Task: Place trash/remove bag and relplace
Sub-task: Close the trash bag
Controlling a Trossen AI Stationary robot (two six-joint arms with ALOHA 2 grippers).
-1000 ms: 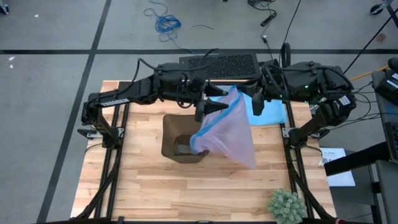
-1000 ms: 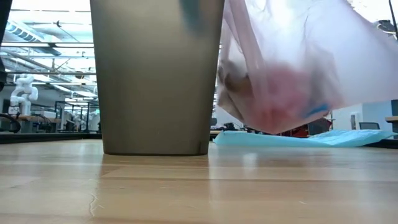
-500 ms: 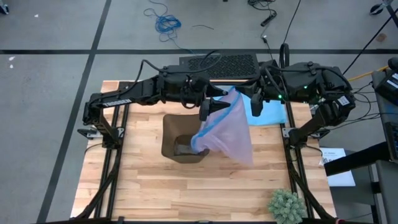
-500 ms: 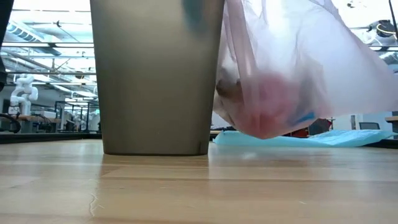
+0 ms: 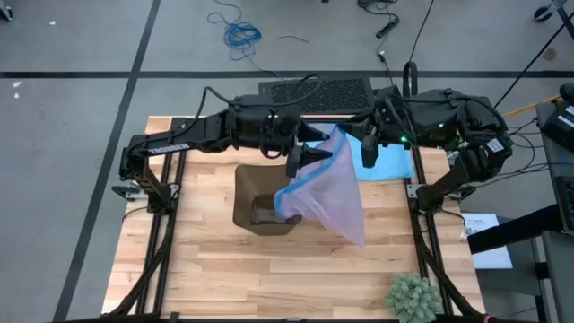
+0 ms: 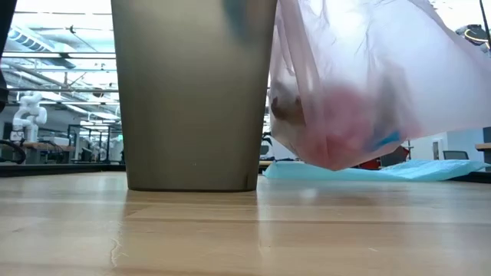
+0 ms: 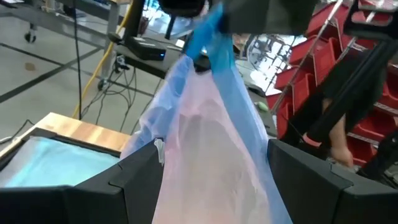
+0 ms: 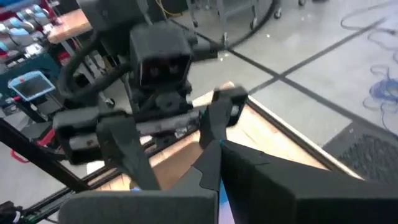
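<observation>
The lavender-pink bag [image 5: 332, 193] with a blue rim hangs in the air to the right of the brown bin [image 5: 240, 193], clear of the table in the low view [image 6: 368, 84]. Dark and reddish lumps of trash [image 6: 330, 115] show dimly through its lower part. My right gripper [image 5: 343, 135] is shut at the bag's top. My left gripper [image 5: 309, 157] is open just below it, with the bag's upper part [image 7: 211, 137] between its fingers. The bin [image 6: 192, 92] stands upright on its base. My right gripper pinches the bunched blue rim [image 7: 214, 37] at the bag's top, reaching in from the table's right side. The bag hangs below it, lifted clear and drawn into a long cone. My left gripper has the bag's upper part filling the gap between its open fingers [image 7: 134, 180]. It reaches in level from the table's left, and the plastic lies against its inner sides.
A light blue plastic bag [image 5: 390, 160] lies flat on the table's far right, behind the hanging bag [image 6: 383, 170]. A green spiky plant [image 5: 413, 296] stands at the near right corner. A black perforated mat [image 5: 314, 90] sits beyond the far edge.
The hanging bag has swayed a little toward the bin and back, and its bottom now hangs slightly lower than a second ago. Both grippers have stayed almost where they were.
</observation>
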